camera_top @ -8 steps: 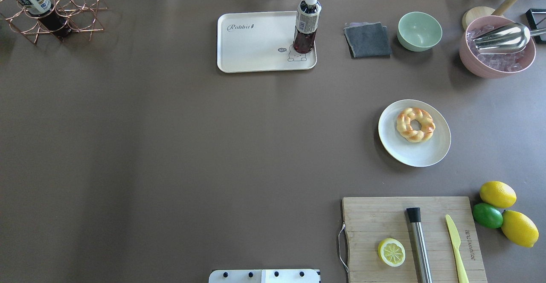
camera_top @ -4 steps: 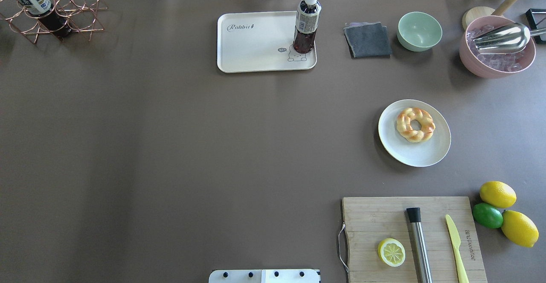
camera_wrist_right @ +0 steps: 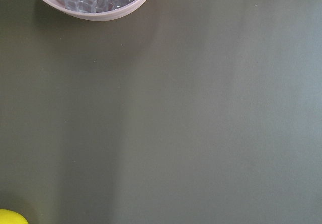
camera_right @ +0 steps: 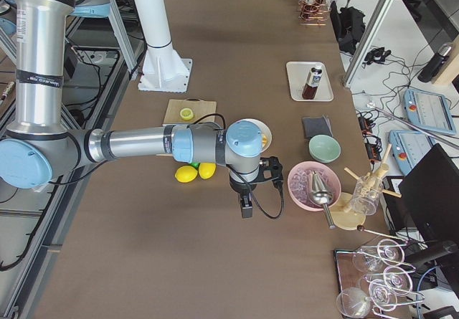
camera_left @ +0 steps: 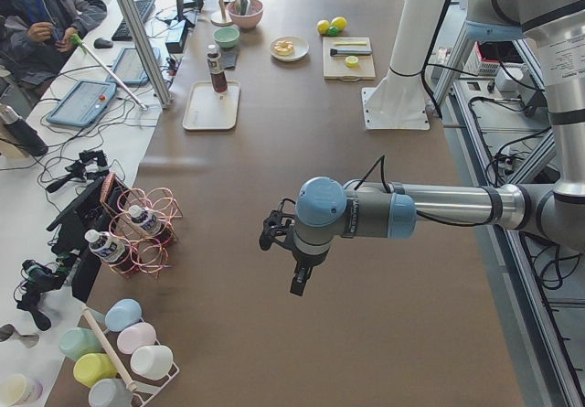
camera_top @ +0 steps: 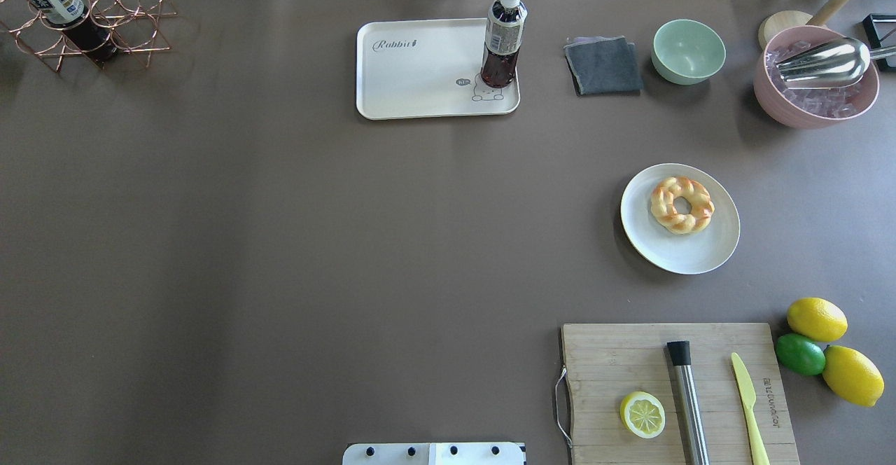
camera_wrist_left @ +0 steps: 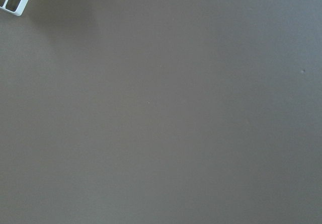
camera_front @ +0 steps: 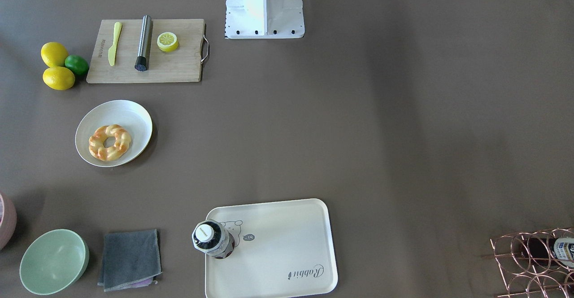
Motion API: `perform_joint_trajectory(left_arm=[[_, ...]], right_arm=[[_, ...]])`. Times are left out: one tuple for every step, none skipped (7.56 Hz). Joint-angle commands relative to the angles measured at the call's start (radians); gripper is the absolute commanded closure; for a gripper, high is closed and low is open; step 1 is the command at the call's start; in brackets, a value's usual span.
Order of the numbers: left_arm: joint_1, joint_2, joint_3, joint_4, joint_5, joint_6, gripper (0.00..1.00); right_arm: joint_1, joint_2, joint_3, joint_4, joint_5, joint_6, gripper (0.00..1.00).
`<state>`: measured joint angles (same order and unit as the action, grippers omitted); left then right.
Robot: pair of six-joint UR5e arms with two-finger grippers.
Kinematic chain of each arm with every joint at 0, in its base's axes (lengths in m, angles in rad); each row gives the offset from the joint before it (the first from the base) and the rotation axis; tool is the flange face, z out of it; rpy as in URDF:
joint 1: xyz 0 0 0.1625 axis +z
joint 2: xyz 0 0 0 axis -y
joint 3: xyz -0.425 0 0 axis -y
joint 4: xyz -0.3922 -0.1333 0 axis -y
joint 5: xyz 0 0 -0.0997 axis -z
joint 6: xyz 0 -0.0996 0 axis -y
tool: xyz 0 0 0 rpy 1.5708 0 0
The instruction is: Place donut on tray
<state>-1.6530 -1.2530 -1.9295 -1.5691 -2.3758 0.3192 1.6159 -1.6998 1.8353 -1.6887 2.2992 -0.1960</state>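
Observation:
The donut (camera_top: 682, 205), a twisted golden ring, lies on a round white plate (camera_top: 700, 255) at the table's right middle; it also shows in the front-facing view (camera_front: 110, 142). The cream tray (camera_top: 420, 73) with "Rabbit" script lies at the far centre, and a dark drink bottle (camera_top: 502, 38) stands on its right end. Neither gripper shows in the overhead or front-facing views. My left gripper (camera_left: 297, 286) hangs over bare table off the left end, and my right gripper (camera_right: 246, 210) hangs off the right end near the pink bowl. I cannot tell whether either is open or shut.
A wooden cutting board (camera_top: 616, 381) with a lemon half, a metal rod and a yellow knife lies at the near right. Lemons and a lime (camera_top: 800, 354) sit beside it. A grey cloth (camera_top: 603, 66), a green bowl (camera_top: 689, 50), a pink ice bowl (camera_top: 815, 111) and a copper bottle rack (camera_top: 91, 24) line the far edge.

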Motion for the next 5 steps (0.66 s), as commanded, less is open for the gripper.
perform_joint_trajectory(left_arm=[[-0.001, -0.032, -0.011, 0.053, 0.0, -0.003, 0.03], [-0.002, -0.029, -0.008, 0.049, 0.001, 0.006, 0.03], [-0.002, -0.026, -0.008, 0.049, 0.0, 0.006, 0.03], [-0.002, -0.022, 0.0, 0.05, 0.0, 0.006, 0.03], [-0.013, -0.031, -0.009, 0.052, -0.002, 0.004, 0.03]], right_arm=[[-0.01, 0.002, -0.001, 0.0, 0.0, 0.001, 0.0], [-0.01, 0.0, 0.001, 0.001, 0.0, 0.001, 0.0], [-0.01, 0.0, 0.001, 0.003, 0.0, 0.001, 0.0], [-0.01, -0.004, 0.001, 0.003, 0.002, 0.001, 0.0], [-0.01, -0.007, -0.002, 0.003, 0.003, 0.001, 0.0]])
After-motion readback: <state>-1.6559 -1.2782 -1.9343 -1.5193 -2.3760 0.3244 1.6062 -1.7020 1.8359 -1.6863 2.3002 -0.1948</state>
